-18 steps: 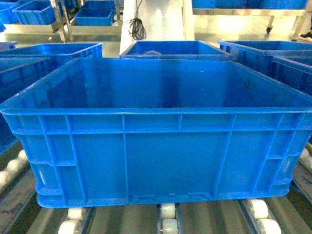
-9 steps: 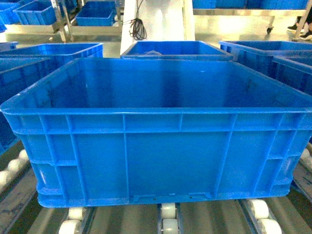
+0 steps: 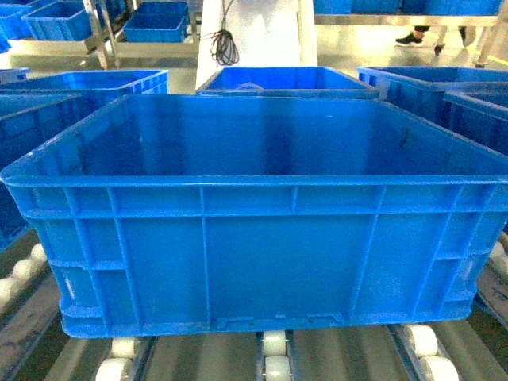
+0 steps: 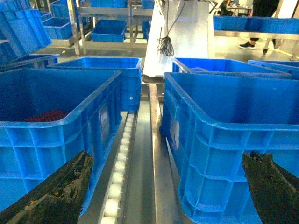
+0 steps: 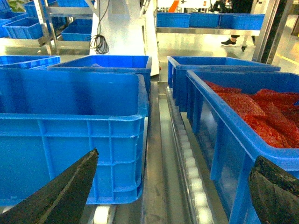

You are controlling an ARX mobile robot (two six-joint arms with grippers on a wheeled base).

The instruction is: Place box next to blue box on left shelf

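The box [image 3: 262,238], a large bright-blue ribbed crate, stands empty on the left shelf [image 3: 274,353] of grey rails and white rollers, filling the head view. In the left wrist view the box [image 4: 224,121] is on the right, and another blue box [image 4: 51,126] with dark red contents stands left of it across a roller rail [image 4: 119,172]. My left gripper [image 4: 163,191] is open over that gap, holding nothing. My right gripper [image 5: 168,193] is open over the rail [image 5: 194,182] on the other side of the box [image 5: 70,126]. Neither gripper shows in the head view.
A blue crate [image 5: 247,126] full of red material stands right of the box. More blue crates [image 3: 286,79] sit behind it on the rollers. Further back are a white column [image 3: 254,32] with a hanging cable, racks with crates, and a person's feet [image 3: 413,38].
The box and both grippers have not moved. Only the person's feet in the far background have shifted to the left.
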